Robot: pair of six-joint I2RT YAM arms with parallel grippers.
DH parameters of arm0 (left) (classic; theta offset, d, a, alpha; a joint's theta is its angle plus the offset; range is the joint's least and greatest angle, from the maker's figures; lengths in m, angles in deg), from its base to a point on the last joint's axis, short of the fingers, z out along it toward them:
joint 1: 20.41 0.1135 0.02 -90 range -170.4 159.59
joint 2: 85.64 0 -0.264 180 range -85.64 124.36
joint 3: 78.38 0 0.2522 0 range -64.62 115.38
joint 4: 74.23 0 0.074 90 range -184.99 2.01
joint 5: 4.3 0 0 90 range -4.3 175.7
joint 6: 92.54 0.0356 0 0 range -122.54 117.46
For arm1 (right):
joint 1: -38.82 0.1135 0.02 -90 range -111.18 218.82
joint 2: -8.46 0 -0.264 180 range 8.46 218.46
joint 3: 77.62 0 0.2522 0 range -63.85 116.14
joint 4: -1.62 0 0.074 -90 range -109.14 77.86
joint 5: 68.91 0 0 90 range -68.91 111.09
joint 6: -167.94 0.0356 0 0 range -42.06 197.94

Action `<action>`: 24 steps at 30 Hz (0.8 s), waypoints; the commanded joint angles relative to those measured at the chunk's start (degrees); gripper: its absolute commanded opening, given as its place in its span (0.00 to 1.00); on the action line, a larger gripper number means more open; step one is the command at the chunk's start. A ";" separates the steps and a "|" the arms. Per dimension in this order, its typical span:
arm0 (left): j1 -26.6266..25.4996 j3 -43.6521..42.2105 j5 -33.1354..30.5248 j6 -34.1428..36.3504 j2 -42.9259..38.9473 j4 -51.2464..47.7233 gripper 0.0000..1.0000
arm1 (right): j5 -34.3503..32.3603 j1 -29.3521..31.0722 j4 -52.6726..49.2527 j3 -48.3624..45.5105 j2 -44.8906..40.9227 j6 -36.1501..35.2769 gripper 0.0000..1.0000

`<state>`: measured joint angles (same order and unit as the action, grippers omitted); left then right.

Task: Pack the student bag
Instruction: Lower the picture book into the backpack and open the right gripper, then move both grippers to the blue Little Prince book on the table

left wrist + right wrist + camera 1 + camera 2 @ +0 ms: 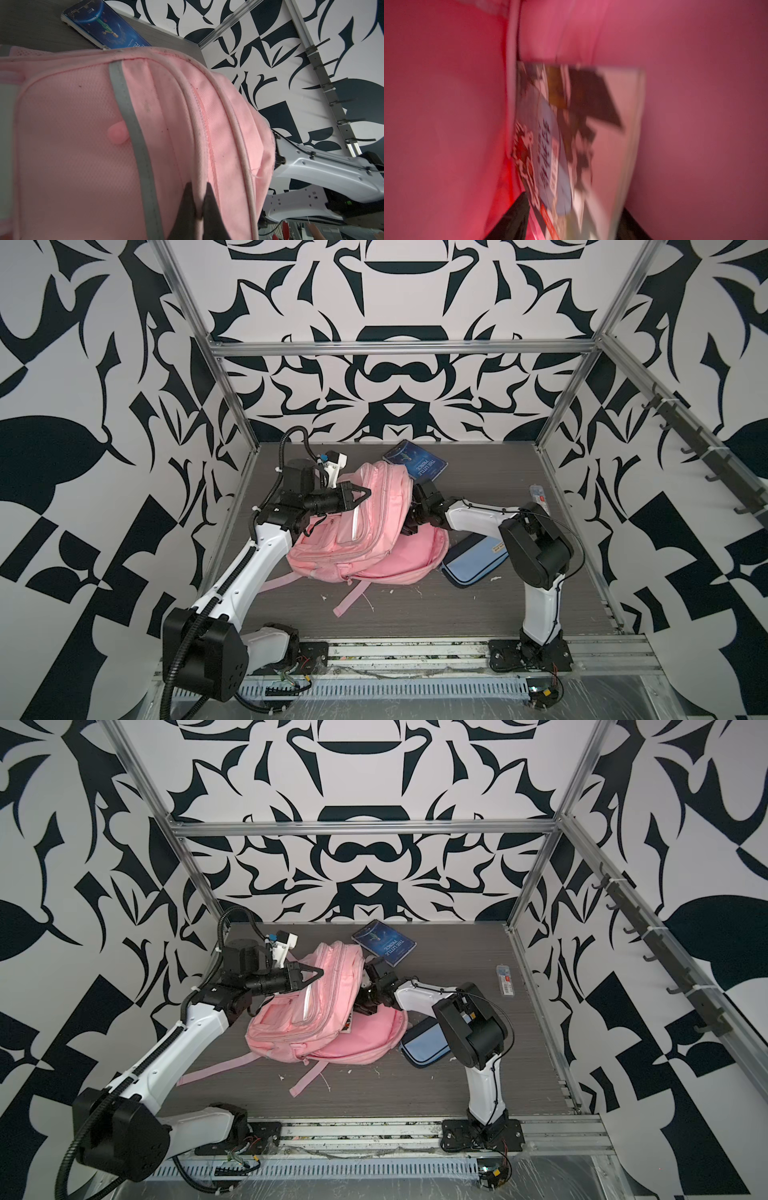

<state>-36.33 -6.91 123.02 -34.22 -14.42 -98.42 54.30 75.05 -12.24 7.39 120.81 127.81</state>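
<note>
Student bag [332, 547], pink backpack: lies mid-table [415, 614] with front pockets uppermost and straps trailing toward the near edge. Its upper panel is held up by the left gripper [365, 492], jaws pinched narrow on a ridge of pink piping. Right gripper [574, 201]: reaches inside the bag's opening, jaws wide on either side of a blurred printed booklet [550, 145] standing against the pink lining; contact with it cannot be told. Also on the table: a blue "The Little Prince" book [415, 462] just behind the bag, and a light-blue and navy pencil case [473, 560] beside it, under the right arm.
</note>
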 commanded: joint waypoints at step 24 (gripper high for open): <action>-0.98 0.12 -6.93 11.73 12.53 -6.83 0.09 | -14.97 -25.38 -32.80 19.98 -5.59 -24.36 0.83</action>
<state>-37.07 -6.27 118.84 -23.49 -2.66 -103.23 40.90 50.37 -42.22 22.49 111.63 107.44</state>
